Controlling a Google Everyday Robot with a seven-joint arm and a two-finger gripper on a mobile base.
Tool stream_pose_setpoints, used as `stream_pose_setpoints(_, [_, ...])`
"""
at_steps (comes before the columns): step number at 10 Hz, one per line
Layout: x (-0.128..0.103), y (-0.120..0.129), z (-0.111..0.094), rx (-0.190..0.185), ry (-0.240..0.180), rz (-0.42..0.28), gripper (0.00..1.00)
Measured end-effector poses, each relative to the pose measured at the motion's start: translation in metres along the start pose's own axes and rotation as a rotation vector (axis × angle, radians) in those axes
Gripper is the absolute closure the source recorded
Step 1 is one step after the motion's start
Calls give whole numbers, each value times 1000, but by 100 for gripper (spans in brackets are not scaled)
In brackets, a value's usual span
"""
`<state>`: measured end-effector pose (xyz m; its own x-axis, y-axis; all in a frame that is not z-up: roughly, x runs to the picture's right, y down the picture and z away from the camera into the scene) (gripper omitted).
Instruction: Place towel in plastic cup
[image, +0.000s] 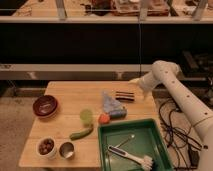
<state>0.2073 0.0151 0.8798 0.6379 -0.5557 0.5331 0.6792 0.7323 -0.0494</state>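
A blue-grey towel (111, 104) lies bunched up on the wooden table (65, 95), right of centre. A small green plastic cup (86, 116) stands upright just left of and in front of the towel, apart from it. My gripper (135, 81) is on the end of the white arm (172, 87) that reaches in from the right. It hangs over the table's back right edge, behind and to the right of the towel, and holds nothing that I can see.
A dark striped item (125, 96) lies behind the towel. An orange item (103, 119) and a green cucumber (81, 133) lie near the cup. A red bowl (45, 106), a white bowl of dark pieces (46, 146) and a metal cup (66, 149) stand left. A green tray (152, 127) holds a brush (131, 156).
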Motion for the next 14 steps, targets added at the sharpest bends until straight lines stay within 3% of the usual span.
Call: stream_pose_setpoints(14, [0, 1, 0, 0, 0, 1, 20])
